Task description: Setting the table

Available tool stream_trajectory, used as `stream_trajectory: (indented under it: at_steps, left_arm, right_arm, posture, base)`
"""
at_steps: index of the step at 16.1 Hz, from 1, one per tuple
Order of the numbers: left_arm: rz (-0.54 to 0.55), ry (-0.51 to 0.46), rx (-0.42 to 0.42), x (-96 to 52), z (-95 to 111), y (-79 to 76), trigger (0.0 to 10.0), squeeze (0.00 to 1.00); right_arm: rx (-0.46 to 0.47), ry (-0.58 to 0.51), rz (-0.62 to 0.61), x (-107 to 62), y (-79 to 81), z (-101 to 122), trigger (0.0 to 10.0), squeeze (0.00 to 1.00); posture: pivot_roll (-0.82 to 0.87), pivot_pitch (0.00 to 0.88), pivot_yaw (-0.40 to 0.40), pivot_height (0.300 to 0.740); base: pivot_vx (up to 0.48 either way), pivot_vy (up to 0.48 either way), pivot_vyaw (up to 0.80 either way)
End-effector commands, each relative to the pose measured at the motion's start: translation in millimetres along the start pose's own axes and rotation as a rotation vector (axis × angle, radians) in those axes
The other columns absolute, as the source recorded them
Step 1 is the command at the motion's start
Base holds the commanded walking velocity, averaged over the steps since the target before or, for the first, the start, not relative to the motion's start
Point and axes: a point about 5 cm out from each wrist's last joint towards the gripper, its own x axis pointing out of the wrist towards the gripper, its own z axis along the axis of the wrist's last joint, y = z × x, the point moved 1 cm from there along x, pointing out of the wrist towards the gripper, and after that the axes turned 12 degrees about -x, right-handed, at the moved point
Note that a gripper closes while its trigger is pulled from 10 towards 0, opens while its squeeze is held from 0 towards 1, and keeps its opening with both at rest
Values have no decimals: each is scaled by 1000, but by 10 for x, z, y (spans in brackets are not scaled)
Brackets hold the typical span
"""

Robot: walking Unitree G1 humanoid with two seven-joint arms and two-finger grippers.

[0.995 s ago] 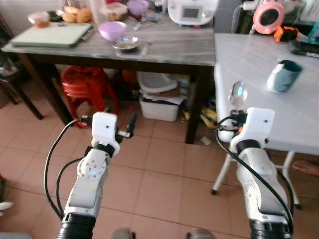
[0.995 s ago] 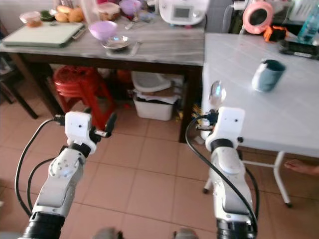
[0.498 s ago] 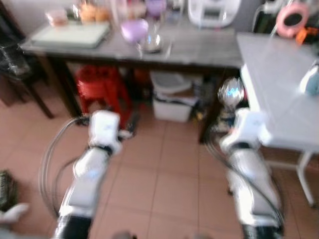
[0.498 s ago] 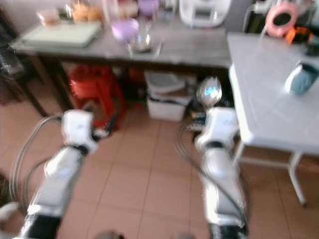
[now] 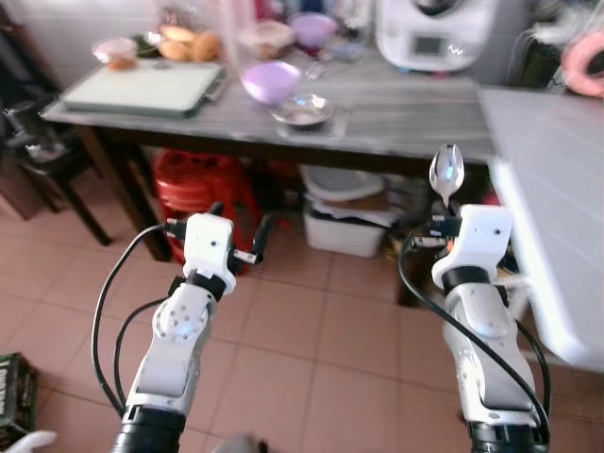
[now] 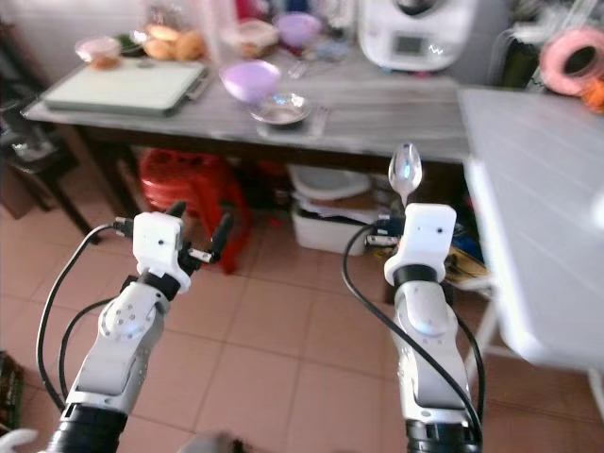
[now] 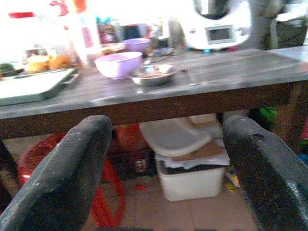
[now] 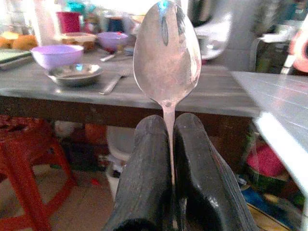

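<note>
My right gripper [image 8: 168, 121] is shut on the handle of a metal spoon [image 5: 446, 173], which stands upright with its bowl [image 8: 167, 48] on top. The arm is raised in front of me, near the corner of the white table [image 5: 557, 179]. Level with it on the left, my left gripper [image 7: 166, 132] is open and holds nothing. Both point at the long grey table [image 5: 406, 109] ahead. A purple bowl [image 5: 270, 80], a small metal dish [image 5: 302, 112] and a fork [image 5: 340, 120] lie on that table.
A pale green board [image 5: 142, 88], food tubs and a white appliance [image 5: 436, 31] stand on the grey table. Under it are a red stool [image 5: 200, 181] and a white bin [image 5: 345, 228]. A dark chair [image 5: 38, 156] stands left. Tiled floor lies between me and the table.
The view has swung left, so the white table and its mug have slid toward the right edge. Both arms keep their pose, with the spoon still held upright.
</note>
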Motion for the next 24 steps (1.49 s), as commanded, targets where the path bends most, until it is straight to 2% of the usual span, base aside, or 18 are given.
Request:
stream_trajectory:
  at_steps: [1,21,23,24]
  left_arm:
    - [9,-17,6,24,48,32,10000,0]
    - [14,-20,-4,43,54,23,10000,0]
    - [42,-30,-12,19,63,61,10000,0]
    - [65,-32,-1,-14,67,128,10000,0]
  right_arm:
    - [2,-28,0,19,12,65,10000,0]
    - [18,-24,15,-6,52,32,10000,0]
    - [17,-22,15,-9,49,27,10000,0]
    - [17,-20,14,-13,46,20,10000,0]
  posture:
    - [-54,0,26,740]
    - [-53,0,33,740]
    - [-54,0,32,740]
    - [-53,0,33,740]
  base:
    - [480,0,0]
    - [480,0,0]
    - [191,0,0]
    - [0,0,0]
